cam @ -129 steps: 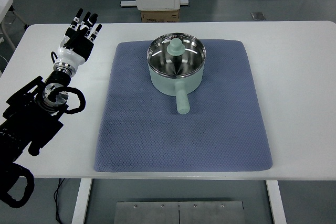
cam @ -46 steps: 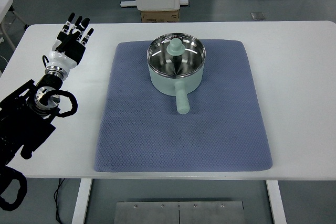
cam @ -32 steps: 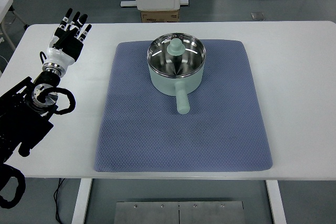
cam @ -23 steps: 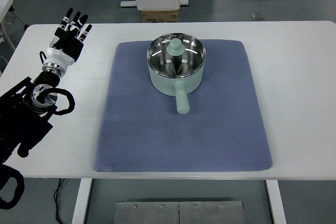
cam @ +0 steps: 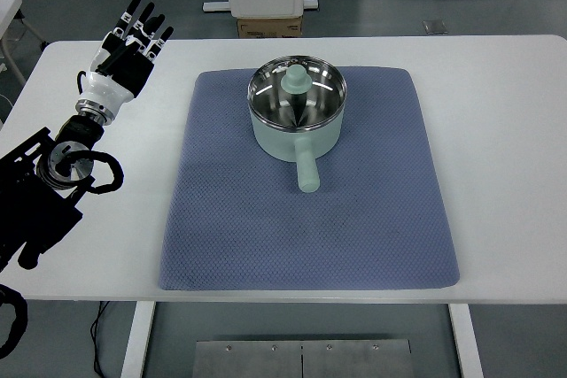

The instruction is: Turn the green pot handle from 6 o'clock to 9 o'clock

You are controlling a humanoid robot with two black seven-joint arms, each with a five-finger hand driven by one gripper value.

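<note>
In the upper middle of the frame, on the far half of a blue-grey quilted mat [cam: 310,236], stands the green pot [cam: 297,111], well apart from the left hand [cam: 124,50], which hovers over the upper left part of the white table [cam: 505,130]. The hand's fingers [cam: 140,19] are stretched out and slightly spread, holding nothing, their black tips pointing toward the top of the frame and a little to the right; bare tabletop and the mat's left edge lie between them and the pot. The pot handle [cam: 306,165] points toward the bottom of the frame, tilted very slightly right, its rounded end resting on or just above the mat near the mat's centre.

The pot is round and straight-walled, pale mint green outside with a smooth matte look, and bright polished steel inside that mirrors the room. A matching green knob [cam: 296,79] shows within its rim, likely on a clear lid, though the lid itself is hard to make out. The handle is a short, thick cylinder of the same green. The mat is roughly rectangular with rounded corners and a fine waffle texture. The hand has a white glossy palm shell, black jointed fingers with pale marks at the knuckles, and a metal wrist ring; behind it the black arm [cam: 40,201] with looped cables enters from the left edge.
</note>
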